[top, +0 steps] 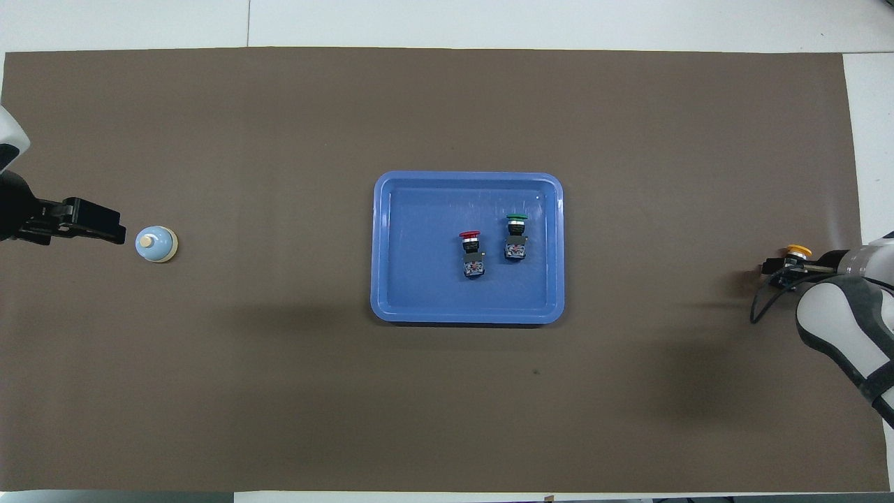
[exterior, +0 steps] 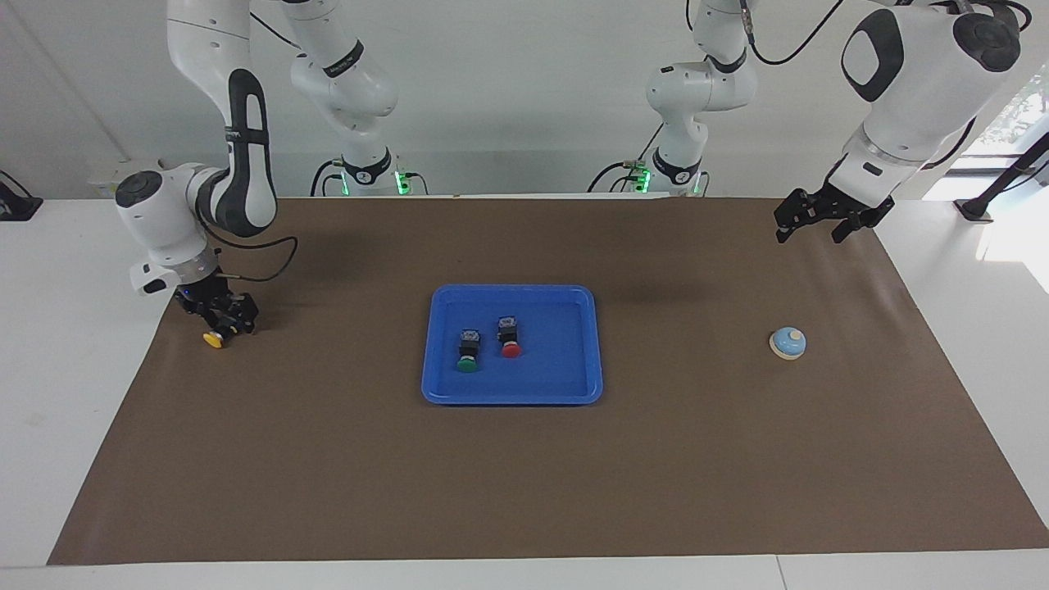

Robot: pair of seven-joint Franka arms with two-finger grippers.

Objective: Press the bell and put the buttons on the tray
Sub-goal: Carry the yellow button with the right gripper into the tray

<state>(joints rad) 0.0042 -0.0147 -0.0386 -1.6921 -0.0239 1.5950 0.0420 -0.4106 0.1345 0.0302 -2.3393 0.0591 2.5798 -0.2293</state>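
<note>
I see the right hand down at the yellow button, at the tabletop's right-arm end; it is closing on it, not yet clenched. Left hand released, waiting in the air. Red button and green button lie in the tray; bell sits at 9 o'clock from it.

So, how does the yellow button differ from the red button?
The yellow button lies on the brown mat, at the right arm's end, under the right tool; the red button lies in the blue tray, with no tool near. Their caps differ in colour. Both have black bodies and lie on their sides.
</note>
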